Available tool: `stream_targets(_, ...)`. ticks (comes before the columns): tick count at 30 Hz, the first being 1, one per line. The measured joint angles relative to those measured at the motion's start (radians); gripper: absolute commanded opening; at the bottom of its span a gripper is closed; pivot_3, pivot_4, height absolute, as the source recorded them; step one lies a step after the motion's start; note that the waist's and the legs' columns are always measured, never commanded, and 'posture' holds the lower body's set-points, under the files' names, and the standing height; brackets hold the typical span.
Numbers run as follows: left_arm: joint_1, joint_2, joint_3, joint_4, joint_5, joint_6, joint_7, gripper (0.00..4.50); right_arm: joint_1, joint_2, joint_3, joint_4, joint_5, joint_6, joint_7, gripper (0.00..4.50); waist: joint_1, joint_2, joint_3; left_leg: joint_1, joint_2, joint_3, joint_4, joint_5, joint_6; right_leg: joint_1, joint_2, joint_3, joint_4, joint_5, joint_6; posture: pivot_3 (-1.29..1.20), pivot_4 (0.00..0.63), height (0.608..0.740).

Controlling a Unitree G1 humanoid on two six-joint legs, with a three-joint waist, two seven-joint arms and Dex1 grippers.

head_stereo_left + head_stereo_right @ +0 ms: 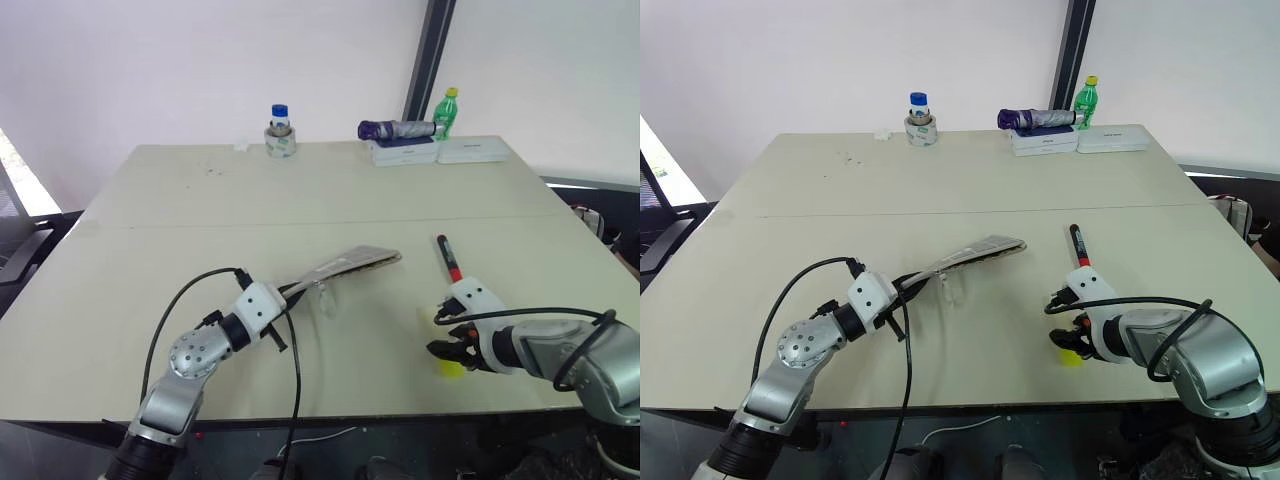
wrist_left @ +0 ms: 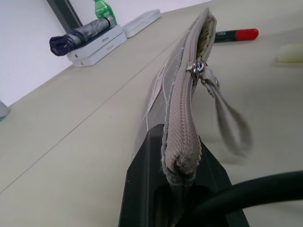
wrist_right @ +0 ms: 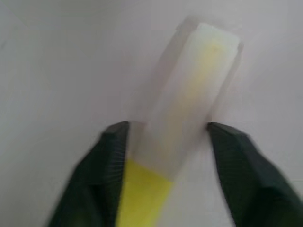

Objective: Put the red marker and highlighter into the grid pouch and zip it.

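Pouch (image 1: 345, 266) of grey grid fabric is held off the table (image 1: 300, 200) by the left gripper (image 2: 182, 163), whose black fingers are clamped shut on one end of it. It sticks out edge-up toward the middle of the table, its zipper pull (image 2: 201, 71) partway along and the far end gaping open, a thin wrist loop (image 2: 232, 125) dangling beside it. To the right, the red marker (image 1: 447, 257) lies flat on the table, apart from the pouch. Nearer the front edge lies the highlighter (image 3: 184, 123), pale body with a yellow cap. The right gripper (image 1: 447, 352) is lowered over it, one finger on each side; whether they already pinch it I cannot tell. Along the far edge stand a small jar (image 1: 280, 131), a folded umbrella (image 1: 396, 129) on white boxes (image 1: 405, 151), and a green bottle (image 1: 446, 112).
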Motion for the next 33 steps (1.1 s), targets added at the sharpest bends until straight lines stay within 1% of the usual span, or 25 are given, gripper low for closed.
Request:
stream_targets(1,0.0,-0.001,-0.001,0.0,0.0,0.0,0.0,0.0,-0.004,0.0,0.001,0.004,0.007,0.0,-0.002,0.86,0.0,0.0,0.0,0.0,0.0,0.0,0.0,0.0,0.0,0.0,0.0,0.0,0.0,0.0,0.0,0.0,0.15,0.74)
stream_targets(4,0.0,-0.001,-0.001,0.0,0.0,-0.001,0.0,0.0,-0.016,-0.002,0.005,0.018,0.014,0.0,-0.008,0.87,0.0,0.0,0.0,0.0,0.0,0.0,0.0,0.0,0.0,0.0,0.0,0.0,0.0,0.0,0.0,0.0,0.15,0.74)
stream_targets(6,0.0,-0.001,-0.001,0.0,0.0,-0.002,0.002,0.0,-0.021,-0.04,0.048,0.018,0.005,-0.056,0.005,0.87,0.0,0.0,0.0,0.0,0.0,0.0,0.0,0.0,0.0,0.0,0.0,0.0,0.0,0.0,0.0,0.0,0.15,0.74)
stream_targets(8,-0.001,-0.005,0.002,0.001,-0.001,-0.001,0.007,0.0,-0.02,-0.109,0.096,0.012,-0.027,-0.201,0.051,0.87,0.0,0.0,0.0,0.0,0.0,0.0,0.0,0.0,0.0,0.0,0.0,0.0,0.0,0.0,0.0,0.0,0.15,0.74)
stream_targets(11,-0.01,-0.016,0.012,0.007,-0.005,0.008,0.016,0.0,-0.033,-0.208,0.117,-0.001,-0.099,-0.509,0.174,0.87,-0.001,0.0,0.0,0.0,0.0,0.0,0.0,0.0,0.0,0.0,0.001,0.0,0.0,0.0,0.0,0.0,0.15,0.74)
stream_targets(12,-0.015,-0.016,0.013,0.007,-0.005,0.008,0.017,0.0,-0.048,-0.229,0.119,-0.003,-0.108,-0.568,0.211,0.87,-0.001,0.0,0.0,0.0,0.0,0.0,0.0,0.0,0.0,0.0,0.001,-0.001,0.0,0.0,0.0,0.0,0.15,0.74)
stream_targets(14,-0.021,-0.016,0.017,0.007,-0.005,0.008,0.017,0.0,-0.072,-0.252,0.12,0.001,-0.115,-0.628,0.261,0.87,-0.001,0.0,0.0,0.0,0.0,0.0,0.0,0.0,0.0,0.0,0.001,-0.001,0.0,0.0,0.0,0.0,0.15,0.74)
stream_targets(20,-0.026,-0.015,0.016,0.011,0.0,0.005,0.02,0.0,-0.141,-0.266,0.139,0.033,-0.11,-0.632,0.325,0.87,0.0,0.0,0.0,0.0,0.0,0.0,0.0,0.0,0.0,0.0,0.0,0.0,0.0,0.0,0.0,0.0,0.15,0.74)
stream_targets(24,-0.028,-0.016,0.013,0.016,0.009,-0.001,0.026,0.0,-0.209,-0.224,0.15,0.073,-0.095,-0.563,0.319,0.87,0.0,0.0,0.0,0.0,0.0,0.0,0.0,0.0,0.0,0.0,0.0,0.0,0.0,0.0,0.0,0.0,0.15,0.74)
stream_targets(33,-0.027,-0.018,0.001,0.016,0.042,-0.022,0.03,0.0,-0.26,-0.168,0.2,0.116,-0.094,-0.459,0.297,0.87,0.001,0.0,0.0,0.0,0.0,0.0,0.0,0.0,0.0,0.0,0.0,0.0,0.0,0.0,0.0,0.0,0.15,0.74)
